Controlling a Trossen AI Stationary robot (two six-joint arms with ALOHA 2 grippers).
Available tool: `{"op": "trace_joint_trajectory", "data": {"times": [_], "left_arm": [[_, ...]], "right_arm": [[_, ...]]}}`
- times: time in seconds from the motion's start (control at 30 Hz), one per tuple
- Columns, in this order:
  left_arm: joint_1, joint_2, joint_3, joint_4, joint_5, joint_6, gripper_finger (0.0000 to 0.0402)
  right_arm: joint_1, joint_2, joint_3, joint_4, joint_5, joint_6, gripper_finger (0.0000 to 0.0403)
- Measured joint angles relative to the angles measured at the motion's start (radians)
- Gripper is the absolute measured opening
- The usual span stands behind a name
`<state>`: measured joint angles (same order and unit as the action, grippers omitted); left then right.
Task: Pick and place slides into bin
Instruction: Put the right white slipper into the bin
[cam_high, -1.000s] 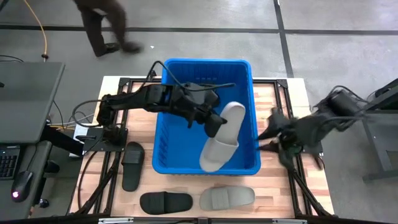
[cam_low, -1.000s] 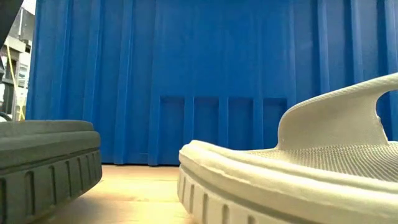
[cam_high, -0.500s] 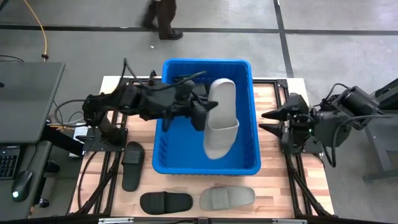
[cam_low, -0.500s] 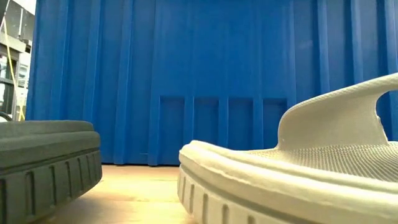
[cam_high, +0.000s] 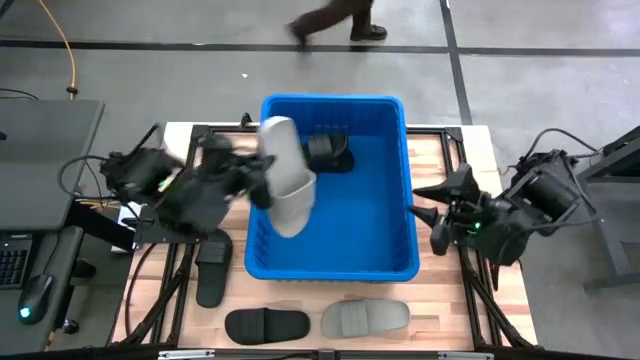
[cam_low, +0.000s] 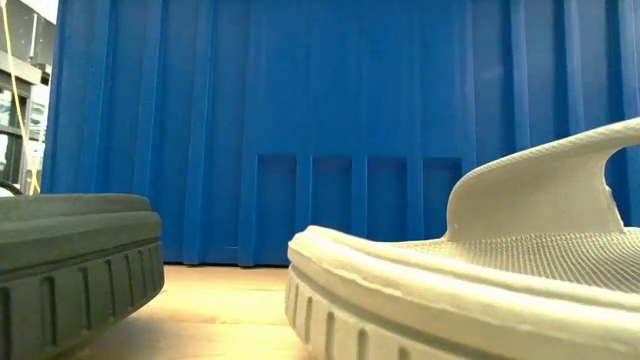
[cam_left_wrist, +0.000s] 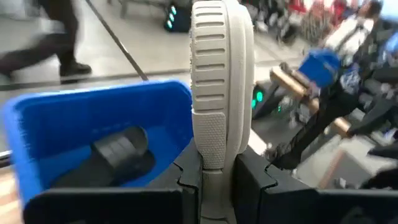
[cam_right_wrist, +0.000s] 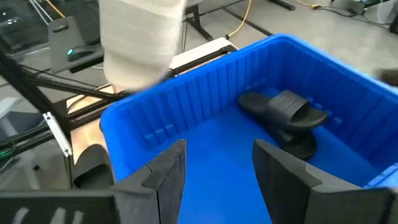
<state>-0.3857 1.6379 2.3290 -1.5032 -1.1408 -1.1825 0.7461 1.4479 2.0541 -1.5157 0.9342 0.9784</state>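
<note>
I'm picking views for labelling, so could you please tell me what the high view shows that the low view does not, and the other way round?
Only the high view shows both arms: the left gripper shut on a light grey slide over the bin's left wall, and the right gripper open beside the bin's right side. It also shows a black slide inside the bin and a person's legs walking past. Only the low view shows the ribbed sole edges close up. Both share the blue bin, the grey slide on the table and a black slide beside it.

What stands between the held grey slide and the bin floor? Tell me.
Nothing visible. The left gripper holds the grey slide over the bin's left wall. One black slide lies at the far end, leaving the blue floor beside the grey one bare.
</note>
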Motion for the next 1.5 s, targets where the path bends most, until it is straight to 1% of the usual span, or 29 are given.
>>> {"op": "trace_joint_trajectory", "data": {"times": [0.03, 0.07, 0.13, 0.27, 0.37, 0.43, 0.5, 0.57, 0.67, 0.7, 0.73, 0.77, 0.83, 0.87, 0.97, 1.0, 1.1, 1.17, 1.27, 1.33, 1.43, 1.5], "left_arm": [[-0.031, -0.011, 0.000, -0.062, -0.047, -0.081, 0.0038], [-0.066, -0.017, -0.010, -0.073, -0.089, -0.135, 0.0038], [-0.127, -0.038, -0.063, -0.005, -0.188, -0.139, 0.0038], [-0.220, -0.043, -0.169, 0.161, -0.244, -0.104, 0.0038], [-0.259, -0.040, -0.246, 0.274, -0.223, -0.095, 0.0038], [-0.256, -0.040, -0.299, 0.402, -0.172, -0.057, 0.0038], [-0.254, -0.039, -0.362, 0.590, -0.093, 0.059, 0.0038], [-0.254, -0.033, -0.412, 0.848, 0.009, 0.263, 0.0038], [-0.241, -0.034, -0.468, 1.308, 0.184, 0.636, 0.0038], [-0.228, -0.035, -0.484, 1.434, 0.244, 0.720, 0.0038], [-0.208, -0.038, -0.497, 1.513, 0.305, 0.783, 0.0038], [-0.184, -0.044, -0.509, 1.562, 0.347, 0.831, 0.0038], [-0.125, -0.055, -0.530, 1.580, 0.408, 0.863, 0.0038], [-0.085, -0.061, -0.546, 1.576, 0.457, 0.850, 0.0038], [0.039, -0.072, -0.628, 1.593, 0.628, 0.718, 0.0038], [0.064, -0.079, -0.663, 1.595, 0.653, 0.712, 0.0038], [0.114, -0.148, -0.789, 1.625, 0.651, 0.693, 0.0038], [0.133, -0.232, -0.882, 1.693, 0.644, 0.697, 0.0038], [0.162, -0.351, -1.045, 1.855, 0.637, 0.706, 0.0038], [0.188, -0.412, -1.157, 1.970, 0.641, 0.723, 0.0038], [0.225, -0.496, -1.294, 2.112, 0.580, 0.730, 0.0038], [0.247, -0.519, -1.351, 2.175, 0.535, 0.711, 0.0038]], "right_arm": [[0.000, -0.008, -0.029, 0.018, 0.000, 0.009, 0.0173], [0.001, -0.016, -0.056, 0.041, -0.002, 0.011, 0.0172], [0.000, -0.030, -0.105, 0.087, -0.009, 0.011, 0.0173], [-0.009, -0.056, -0.175, 0.156, -0.002, 0.012, 0.0174], [-0.018, -0.076, -0.207, 0.198, -0.004, 0.009, 0.0171], [-0.023, -0.083, -0.211, 0.205, -0.007, 0.009, 0.0170], [-0.029, -0.088, -0.211, 0.206, -0.022, 0.008, 0.0170], [-0.041, -0.092, -0.211, 0.222, -0.029, -0.001, 0.0170], [-0.046, -0.095, -0.211, 0.260, -0.038, -0.037, 0.0168], [-0.046, -0.096, -0.211, 0.271, -0.038, -0.048, 0.0168], [-0.046, -0.097, -0.211, 0.280, -0.040, -0.055, 0.0168], [-0.046, -0.097, -0.211, 0.293, -0.042, -0.060, 0.0168], [-0.045, -0.098, -0.210, 0.307, -0.045, -0.066, 0.0168], [-0.045, -0.098, -0.210, 0.310, -0.045, -0.070, 0.0168], [-0.045, -0.098, -0.210, 0.309, -0.045, -0.076, 0.0168], [-0.045, -0.098, -0.210, 0.309, -0.046, -0.078, 0.0168], [-0.036, -0.101, -0.210, 0.283, -0.050, -0.050, 0.0170], [-0.018, -0.106, -0.210, 0.235, -0.013, 0.006, 0.0170], [0.011, -0.114, -0.210, 0.187, 0.082, 0.109, 0.0170], [0.021, -0.123, -0.210, 0.188, 0.110, 0.130, 0.0170], [0.022, -0.136, -0.210, 0.202, 0.135, 0.148, 0.0169], [0.021, -0.137, -0.210, 0.257, 0.171, 0.136, 0.0169]]}}
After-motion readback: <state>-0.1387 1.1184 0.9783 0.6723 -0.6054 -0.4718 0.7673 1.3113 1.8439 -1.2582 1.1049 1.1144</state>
